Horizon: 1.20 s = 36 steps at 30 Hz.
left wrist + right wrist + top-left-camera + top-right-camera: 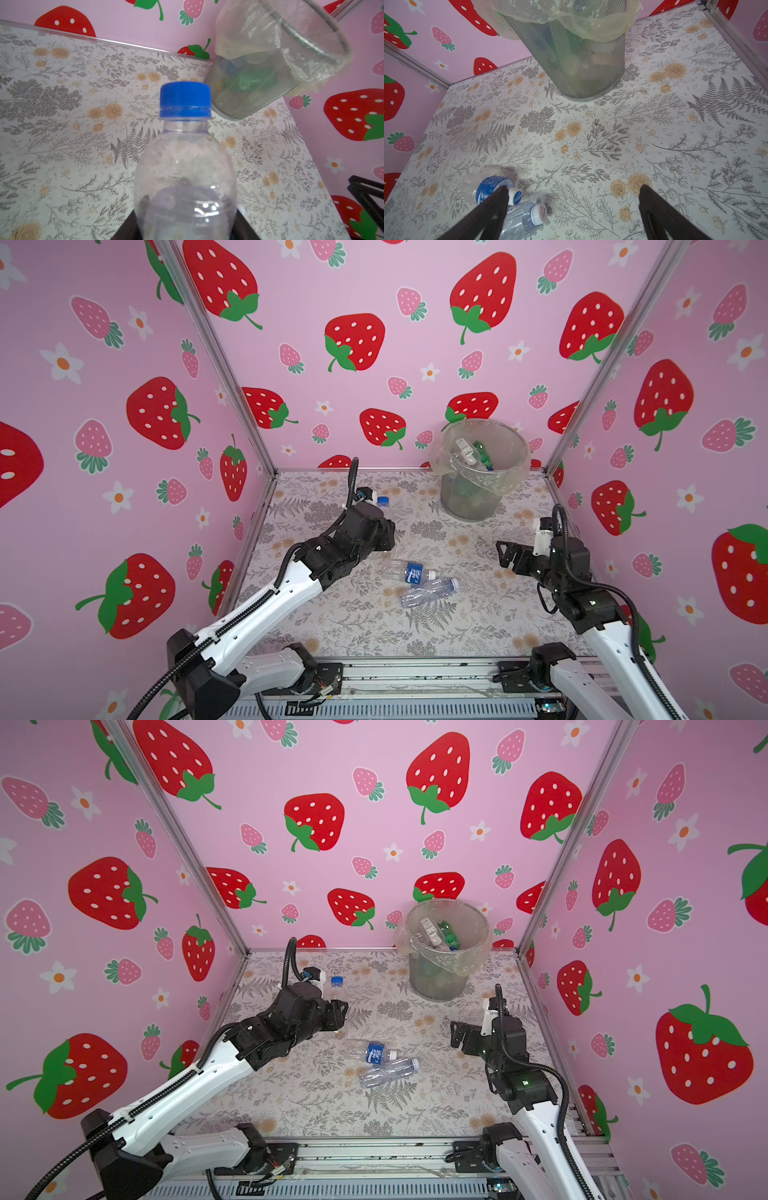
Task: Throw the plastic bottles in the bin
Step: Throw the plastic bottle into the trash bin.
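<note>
The left hand (387,533) is closed narrow on the lower body of the held bottle (185,166). Its blue cap (185,99) points forward, away from the wrist. I think the grip is low on the body so that the neck end goes first over the rim and the bottle can slide out when the hand opens. The bin (465,502) stands at the back of the tabletop (353,622), toward the right side and well apart from this hand, so the bottle must be carried across and lifted above the rim. I cannot judge well how high the bottle is now. It seems to be off the tabletop.

A clear liner (571,22) is folded over the rim, and other bottles (478,454), at least one of them green, lie inside already.

The right hand (574,188) is wide open and holds nothing. It hangs near the bin on the right side. Probably it waits there so as not to cross the path of the left arm.

Two bottles are left lying on their sides in the middle of the tabletop, the blue-label bottle (409,571) and just beside it the clear bottle (430,591). Both are between the two hands, so either one could take them.
</note>
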Each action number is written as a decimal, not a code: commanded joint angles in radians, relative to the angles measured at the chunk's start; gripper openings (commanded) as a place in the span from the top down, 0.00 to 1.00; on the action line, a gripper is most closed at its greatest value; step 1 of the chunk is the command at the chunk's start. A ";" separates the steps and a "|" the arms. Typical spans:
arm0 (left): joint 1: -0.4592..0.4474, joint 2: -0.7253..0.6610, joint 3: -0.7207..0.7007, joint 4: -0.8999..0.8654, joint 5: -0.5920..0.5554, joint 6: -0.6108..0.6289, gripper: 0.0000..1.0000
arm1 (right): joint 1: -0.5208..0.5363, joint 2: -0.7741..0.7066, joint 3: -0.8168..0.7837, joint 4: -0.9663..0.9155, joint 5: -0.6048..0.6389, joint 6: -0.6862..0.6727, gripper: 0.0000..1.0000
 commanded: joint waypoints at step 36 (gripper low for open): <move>0.098 0.661 0.797 0.436 0.466 -0.031 0.46 | 0.001 0.111 -0.131 0.134 -0.005 0.095 0.01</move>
